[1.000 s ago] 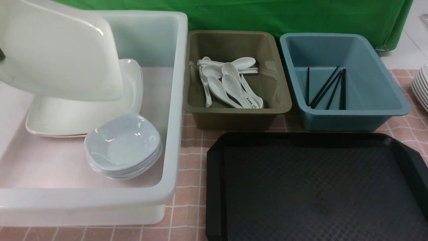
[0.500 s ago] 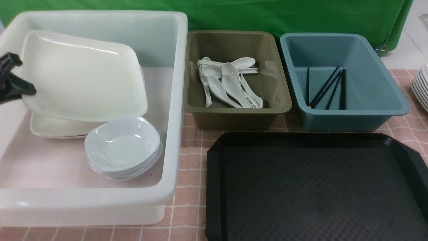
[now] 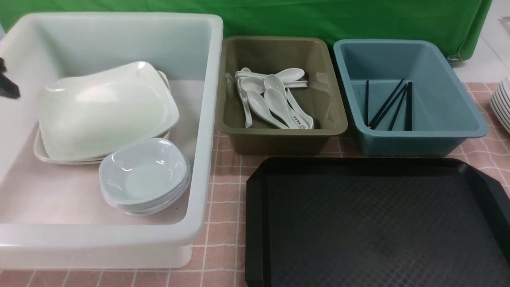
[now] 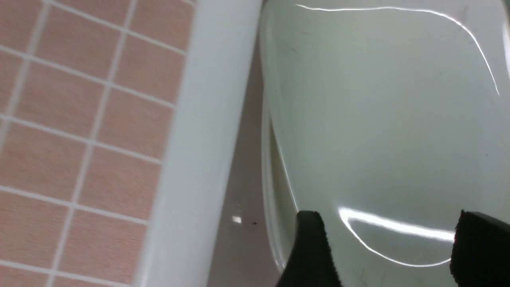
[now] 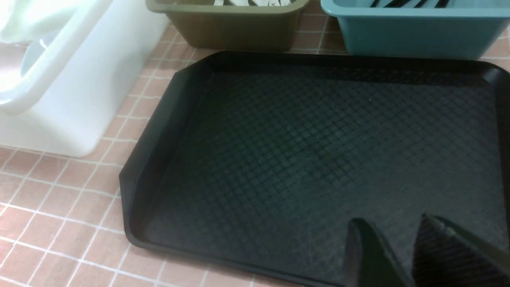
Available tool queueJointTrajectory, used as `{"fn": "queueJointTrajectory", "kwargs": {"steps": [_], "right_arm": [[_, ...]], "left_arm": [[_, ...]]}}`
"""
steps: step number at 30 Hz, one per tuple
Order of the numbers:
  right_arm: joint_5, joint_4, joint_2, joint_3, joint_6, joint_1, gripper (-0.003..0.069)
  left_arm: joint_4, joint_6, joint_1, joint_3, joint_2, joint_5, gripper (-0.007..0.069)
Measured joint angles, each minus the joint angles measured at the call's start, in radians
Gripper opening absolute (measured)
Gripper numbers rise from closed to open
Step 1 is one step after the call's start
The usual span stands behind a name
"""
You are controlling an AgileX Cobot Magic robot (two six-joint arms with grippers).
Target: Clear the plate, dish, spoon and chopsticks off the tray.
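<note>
The large white plate [image 3: 107, 107] lies tilted on a stack of like plates inside the white tub [image 3: 209, 119]. My left gripper [image 4: 388, 223] hovers open just over the plate [image 4: 378, 119], touching nothing; only a black tip of it [image 3: 7, 85] shows at the front view's left edge. A stack of small dishes [image 3: 143, 175] sits in front of the plates. Several white spoons [image 3: 271, 99] lie in the olive tub [image 3: 239, 131]. Black chopsticks [image 3: 390, 105] lie in the blue tub [image 3: 418, 137]. The black tray [image 3: 374, 223] is bare, and my right gripper [image 5: 392, 221] hangs open above its near part [image 5: 303, 159].
More white dishes [image 3: 503, 103] are stacked at the table's far right edge. A green cloth [image 3: 279, 18] hangs behind the tubs. Pink checked tablecloth [image 3: 225, 191] shows between the white tub and the tray.
The left gripper lowered the raised plate onto the stack in the white tub, opened, and let it go. The right arm has not moved.
</note>
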Motion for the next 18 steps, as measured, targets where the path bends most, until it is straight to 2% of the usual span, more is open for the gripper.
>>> {"fn": "queueJointTrajectory", "kwargs": {"steps": [3, 6, 12, 15, 17, 18], "right_arm": [[0.000, 0.000, 0.000, 0.000, 0.000, 0.000, 0.0239], [0.004, 0.000, 0.012, 0.000, 0.000, 0.000, 0.0211], [0.081, -0.001, 0.115, -0.022, -0.010, 0.000, 0.0080], [0.146, -0.007, 0.171, -0.056, -0.031, 0.000, 0.0043], [0.256, -0.021, 0.227, -0.093, -0.051, 0.000, 0.0035], [0.261, -0.029, 0.251, -0.100, -0.056, 0.000, 0.0035]], "left_arm": [[0.023, -0.043, 0.000, -0.053, -0.028, 0.060, 0.0457], [0.024, -0.065, 0.000, -0.098, -0.057, 0.162, 0.0379], [0.016, -0.062, -0.020, -0.126, -0.129, 0.400, 0.0050], [0.012, -0.063, -0.053, -0.118, -0.167, 0.417, 0.0008], [0.011, -0.084, -0.111, -0.098, -0.212, 0.422, -0.0004], [0.008, -0.095, -0.154, -0.080, -0.238, 0.423, -0.0007]]}}
